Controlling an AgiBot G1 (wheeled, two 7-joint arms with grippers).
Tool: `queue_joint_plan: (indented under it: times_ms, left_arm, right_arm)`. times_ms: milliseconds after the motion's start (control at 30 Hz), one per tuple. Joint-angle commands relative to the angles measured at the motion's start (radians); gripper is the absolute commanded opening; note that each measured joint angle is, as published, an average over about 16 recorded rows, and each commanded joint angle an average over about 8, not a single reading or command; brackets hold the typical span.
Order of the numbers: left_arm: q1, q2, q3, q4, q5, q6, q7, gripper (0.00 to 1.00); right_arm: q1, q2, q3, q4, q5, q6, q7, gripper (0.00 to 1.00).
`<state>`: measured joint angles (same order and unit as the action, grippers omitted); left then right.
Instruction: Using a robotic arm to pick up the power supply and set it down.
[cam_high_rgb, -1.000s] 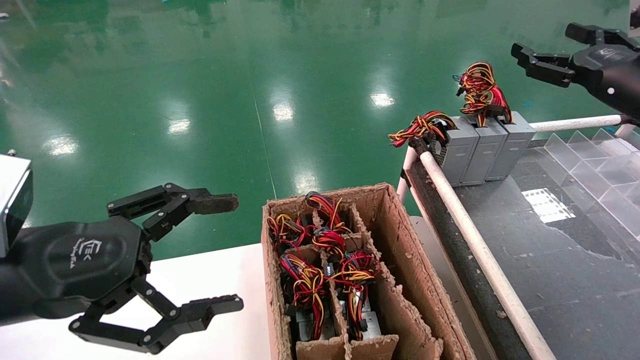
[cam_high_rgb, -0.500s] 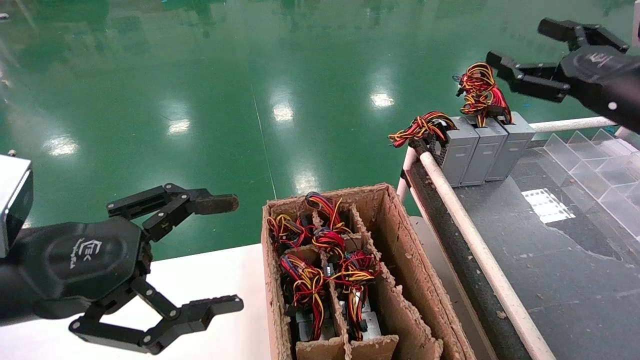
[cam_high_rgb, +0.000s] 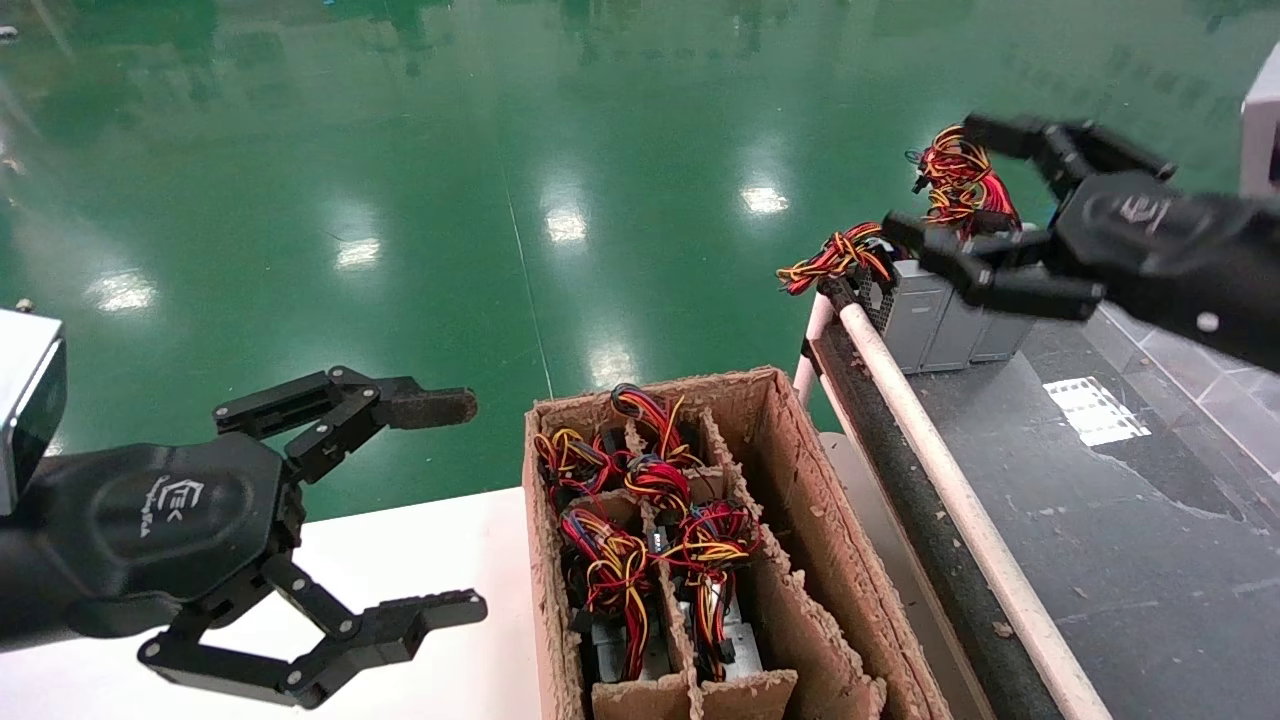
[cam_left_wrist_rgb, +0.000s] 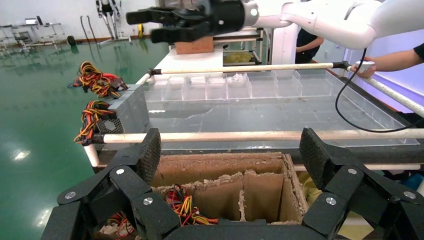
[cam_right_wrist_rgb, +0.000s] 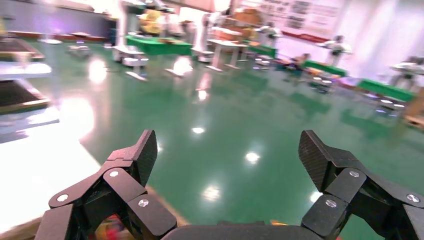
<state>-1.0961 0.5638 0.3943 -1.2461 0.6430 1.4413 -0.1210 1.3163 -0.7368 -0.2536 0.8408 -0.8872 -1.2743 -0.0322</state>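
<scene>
— Head view, nearest first: what's in the cardboard box (cam_high_rgb: 800, 520)?

— Tangled wire bundles (cam_high_rgb: 640, 520) over grey units, split by dividers. Left tool (cam_high_rgb: 440, 505) hangs beside it, spread wide.

— And farther off?

— Three power supplies (cam_high_rgb: 940, 310) stand upright, side by side, on the dark desk (cam_high_rgb: 1130, 520), wires on top. Right tool (cam_high_rgb: 945, 185) hovers over them, wide apart, holding nothing.
</scene>
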Motion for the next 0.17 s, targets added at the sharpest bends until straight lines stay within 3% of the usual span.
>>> queue_joint_plan:
  times_ms: [33,167]
  left_arm:
    - [0.000,0.000,0.000,0.000,0.000,0.000,0.000,1.00]
    - [0.000,0.000,0.000,0.000,0.000,0.000,0.000,1.00]
  right_arm:
    - [-0.037,0.019,-0.004,0.069,0.024,-0.034,0.034,1.00]
    - [-0.069,0.036,-0.007,0.126,0.045,-0.063,0.063,1.00]
